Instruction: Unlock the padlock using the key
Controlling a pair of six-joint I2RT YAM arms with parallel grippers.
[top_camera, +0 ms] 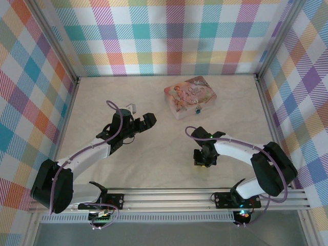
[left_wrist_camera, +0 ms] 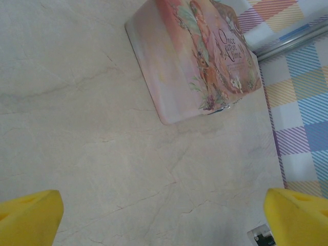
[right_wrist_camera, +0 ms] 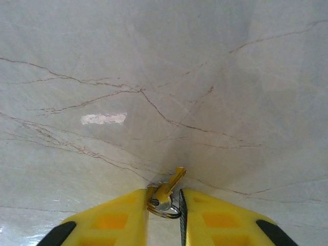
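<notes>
My right gripper [right_wrist_camera: 164,201] had its yellow fingers still closing around the thin metal key [right_wrist_camera: 172,182], whose ringed head was half hidden between them, low over the pale marbled worktop [top_camera: 154,164] near its near edge. The left gripper [left_wrist_camera: 164,205] stood wide apart. The tiny blue padlock [top_camera: 199,109] on the pink illustrated tin [top_camera: 187,92], towards the far edge, was a mere speck.

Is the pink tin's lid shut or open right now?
Shut. On the pink tin the illustrated lid sits flush on the body, no gap showing, and the padlock hangs at its front edge.
</notes>
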